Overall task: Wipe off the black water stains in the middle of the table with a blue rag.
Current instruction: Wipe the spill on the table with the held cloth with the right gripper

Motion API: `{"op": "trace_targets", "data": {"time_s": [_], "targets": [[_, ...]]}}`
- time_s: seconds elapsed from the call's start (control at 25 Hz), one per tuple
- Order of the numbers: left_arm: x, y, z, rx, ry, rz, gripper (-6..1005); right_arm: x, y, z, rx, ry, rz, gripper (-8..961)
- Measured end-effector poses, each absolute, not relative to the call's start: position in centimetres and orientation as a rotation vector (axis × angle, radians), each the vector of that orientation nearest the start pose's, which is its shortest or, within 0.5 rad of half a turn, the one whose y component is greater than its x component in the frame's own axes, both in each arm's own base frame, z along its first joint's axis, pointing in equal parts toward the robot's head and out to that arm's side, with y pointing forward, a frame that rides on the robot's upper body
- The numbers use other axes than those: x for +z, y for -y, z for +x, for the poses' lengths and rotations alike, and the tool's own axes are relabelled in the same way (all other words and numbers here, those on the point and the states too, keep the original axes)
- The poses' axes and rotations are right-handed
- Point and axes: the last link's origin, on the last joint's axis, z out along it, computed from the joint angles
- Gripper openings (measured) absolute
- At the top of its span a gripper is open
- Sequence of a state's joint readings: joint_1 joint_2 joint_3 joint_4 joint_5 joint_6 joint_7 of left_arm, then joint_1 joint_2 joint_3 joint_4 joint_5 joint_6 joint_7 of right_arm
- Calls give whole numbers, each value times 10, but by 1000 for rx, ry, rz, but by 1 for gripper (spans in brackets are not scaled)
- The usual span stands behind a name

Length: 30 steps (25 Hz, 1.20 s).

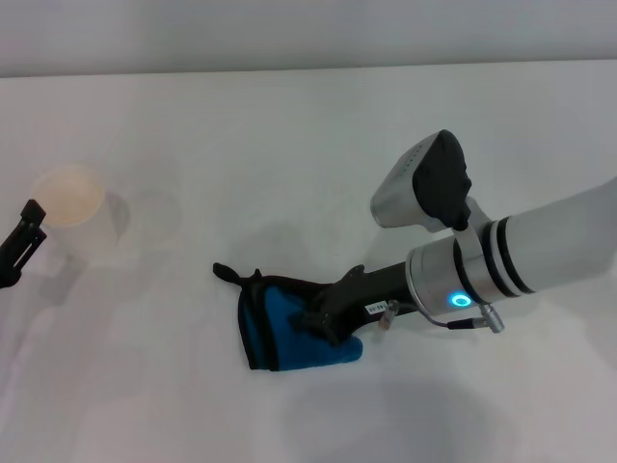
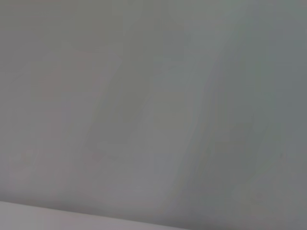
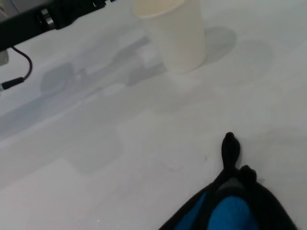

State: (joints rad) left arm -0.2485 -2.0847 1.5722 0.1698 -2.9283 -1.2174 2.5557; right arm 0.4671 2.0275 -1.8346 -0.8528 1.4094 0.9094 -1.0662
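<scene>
The blue rag (image 1: 277, 326) with black edging lies bunched on the white table (image 1: 289, 135), a little left of the middle and towards the front. My right gripper (image 1: 323, 318) reaches in from the right, lies low on the rag and is shut on it. The rag's blue cloth and black corner also show in the right wrist view (image 3: 232, 211). No black water stain shows in any view; the table around the rag is plain white. My left gripper (image 1: 24, 241) sits at the far left edge, beside a cup.
A pale cream cup (image 1: 69, 198) stands upright at the left of the table, also seen in the right wrist view (image 3: 172, 33). The left arm's dark body (image 3: 43, 21) lies beyond it. The left wrist view shows only a plain grey surface.
</scene>
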Motion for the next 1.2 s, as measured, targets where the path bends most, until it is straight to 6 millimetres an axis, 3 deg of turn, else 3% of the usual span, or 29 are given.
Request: {"op": "trace_targets", "data": {"time_s": [0.92,1.2], "targets": [[-25,-276,-351,-857,777,-1761,877,-103,-341,236,160,-918,-2606,89],[-25,-282,-347,-868,763,-1769,877,-120,-328,221,159,-916,-2710,89]]}}
